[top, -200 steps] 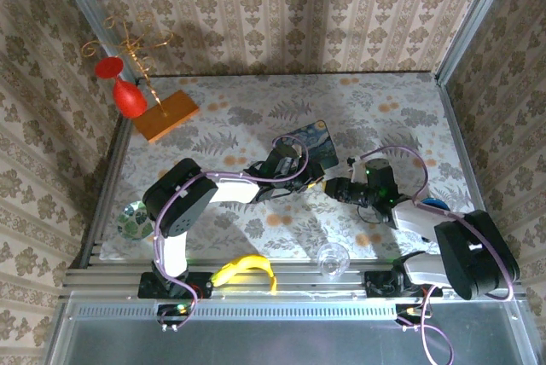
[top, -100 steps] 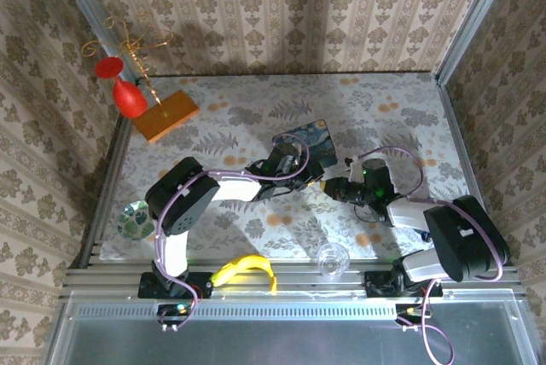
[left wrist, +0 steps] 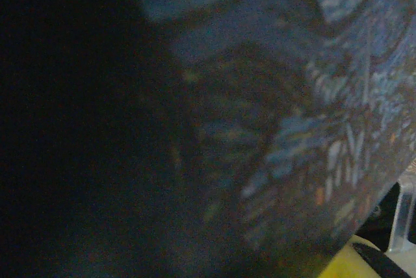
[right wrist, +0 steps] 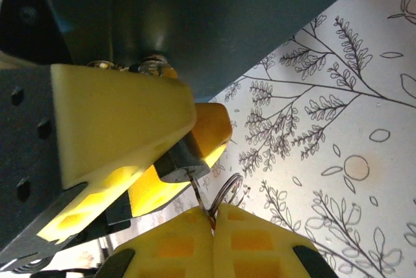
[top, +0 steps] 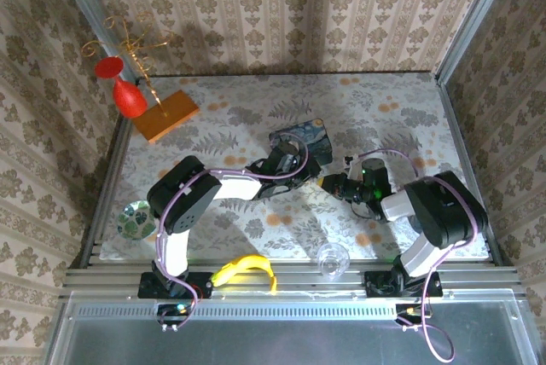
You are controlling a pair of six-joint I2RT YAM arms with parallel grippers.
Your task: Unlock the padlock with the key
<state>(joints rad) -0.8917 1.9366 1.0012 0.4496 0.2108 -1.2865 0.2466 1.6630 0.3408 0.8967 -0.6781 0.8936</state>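
Staged lab booth: wallpapered panels (top: 256, 7) in aluminium framing (top: 290, 284) around a floral-cloth table (top: 392, 109)

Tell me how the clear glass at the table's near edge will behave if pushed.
The clear glass is small and see-through, so probably light and breakable. Being round, it would likely roll if tipped. It stands at the table's near edge, so a push that way might knock it off.

Floral-patterned table (top: 384, 101), orange wooden block (top: 168, 114), small dish (top: 134, 218), clear glass cup (top: 332, 257)
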